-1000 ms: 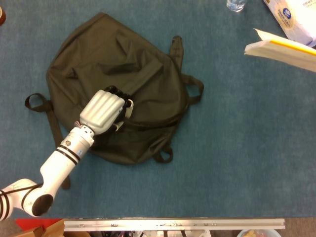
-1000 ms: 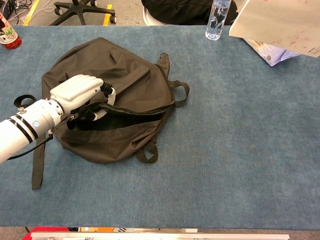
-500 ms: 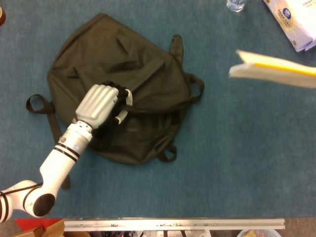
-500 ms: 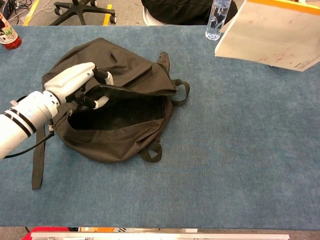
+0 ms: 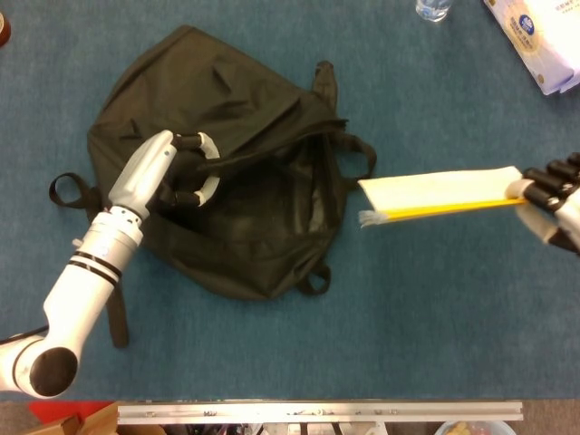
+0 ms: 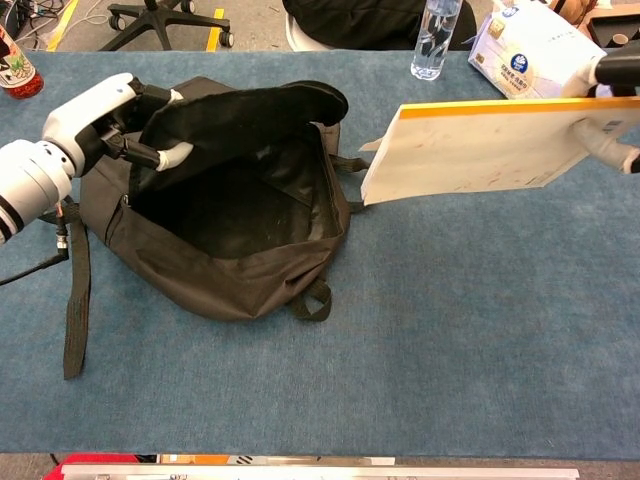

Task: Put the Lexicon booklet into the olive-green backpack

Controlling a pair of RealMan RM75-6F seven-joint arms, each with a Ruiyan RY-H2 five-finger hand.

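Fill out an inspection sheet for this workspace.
Surface: blue table.
Job's things: backpack lies flat, flap raised, mouth wide open; booklet held in the air right of it, not inside.
Clutter: bottle, white pack, red-capped bottle along the far edge.
Hands: left hand holds the flap; right hand grips the booklet.
Cables: black cable below the left arm.
Surroundings: chair base on the floor.

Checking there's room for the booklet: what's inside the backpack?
The backpack, held open by the left hand, shows only dark lining. Its corners under the lifted flap stay hidden.
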